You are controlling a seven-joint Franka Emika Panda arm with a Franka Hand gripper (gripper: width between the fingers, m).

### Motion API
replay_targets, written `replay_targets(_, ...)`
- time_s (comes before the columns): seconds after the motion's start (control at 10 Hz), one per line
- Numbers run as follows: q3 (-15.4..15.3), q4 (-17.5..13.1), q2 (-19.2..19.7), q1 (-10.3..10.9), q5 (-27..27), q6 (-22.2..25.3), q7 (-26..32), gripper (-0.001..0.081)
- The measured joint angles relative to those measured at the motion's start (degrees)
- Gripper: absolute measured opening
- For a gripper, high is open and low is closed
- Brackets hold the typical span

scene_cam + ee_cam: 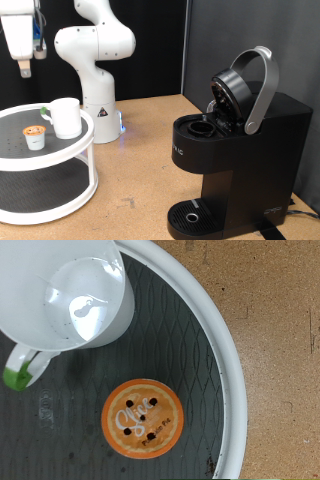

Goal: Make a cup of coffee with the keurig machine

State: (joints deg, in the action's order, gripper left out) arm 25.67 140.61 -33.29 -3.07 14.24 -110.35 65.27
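The white cup [66, 117] stands on the top shelf of a round white two-tier tray [60, 150], with a small pod [35, 137] beside it. In the wrist view the cup [75, 295] is seen from above and looks empty, and the pod's orange foil top [143, 419] faces up. The black keurig machine [240, 150] stands at the exterior view's right with its handle and lid raised and the pod chamber [205, 127] open. My gripper [24, 66] hangs high above the tray at the exterior view's top left, holding nothing. Its fingers do not show in the wrist view.
The white robot base [95, 70] stands behind the tray. A small green patch [18, 370] shows on the cup's handle. The tray's white rim [228, 370] borders the wooden table [140, 170]. The machine's round drip tray [190, 215] sits low at its front.
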Motion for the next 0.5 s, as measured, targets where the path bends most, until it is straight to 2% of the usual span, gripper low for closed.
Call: replay_targets(0.5, 1.7, 5.1, 2.1, 0.0, 0.0, -7.9, 0.6, 0.0803)
